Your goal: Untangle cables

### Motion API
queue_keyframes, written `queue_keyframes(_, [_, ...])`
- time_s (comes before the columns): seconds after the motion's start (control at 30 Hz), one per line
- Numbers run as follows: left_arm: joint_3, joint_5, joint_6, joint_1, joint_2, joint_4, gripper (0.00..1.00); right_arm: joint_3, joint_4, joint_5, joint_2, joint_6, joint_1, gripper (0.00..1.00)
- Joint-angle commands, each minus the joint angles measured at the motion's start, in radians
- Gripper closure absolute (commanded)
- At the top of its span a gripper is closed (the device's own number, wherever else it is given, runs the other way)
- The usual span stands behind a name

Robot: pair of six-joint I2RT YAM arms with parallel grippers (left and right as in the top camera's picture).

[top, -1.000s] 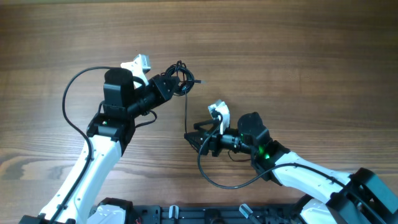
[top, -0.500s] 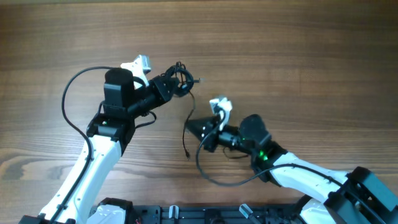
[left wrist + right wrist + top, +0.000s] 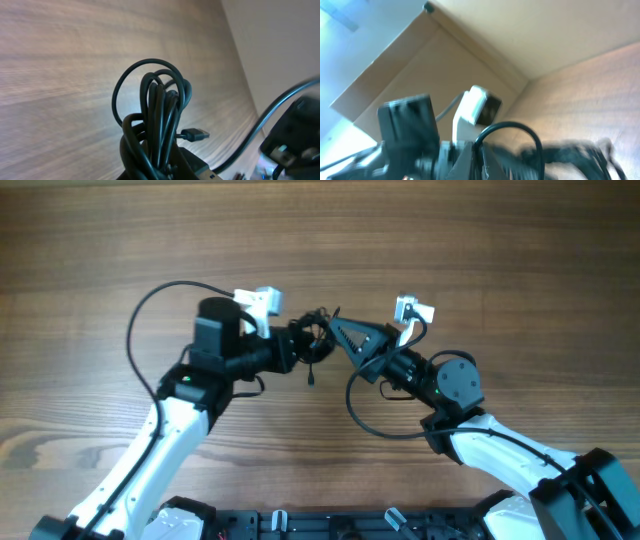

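A coiled knot of thin black cables is held over the wooden desk, clamped in the left fingers. The right fingers, pressed together, meet the knot's far side; whether they grip a strand is unclear. The cables look light, limp and springy. Best pinch a loose loop near the plug.

It looked like a robotics lab: a left arm and right arm mounted at a wood-grain counter, a plain beige wall behind.
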State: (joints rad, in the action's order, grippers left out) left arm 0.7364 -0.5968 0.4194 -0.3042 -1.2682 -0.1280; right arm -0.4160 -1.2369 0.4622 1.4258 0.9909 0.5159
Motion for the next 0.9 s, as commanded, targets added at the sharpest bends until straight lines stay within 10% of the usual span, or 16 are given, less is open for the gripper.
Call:
queue_keyframes(0.0, [0.002, 0.019, -0.026, -0.053, -0.04, -0.012, 0.96, -0.061, -0.004, -0.138, -0.008, -0.094, -0.003, 0.95])
queue_keyframes(0.3, [0.002, 0.017, -0.01, -0.051, -0.04, -0.079, 0.96, -0.064, 0.175, -0.319, -0.008, -0.337, -0.003, 0.95])
queue_keyframes(0.57, [0.002, -0.027, 0.325, 0.02, -0.04, -0.079, 0.96, -0.064, 0.244, -0.338, -0.008, -0.389, -0.003, 0.95])
queue_keyframes(0.87, [0.002, -0.031, 0.255, -0.052, -0.041, -0.12, 0.96, -0.065, 0.198, -0.441, -0.008, -0.46, -0.003, 0.96])
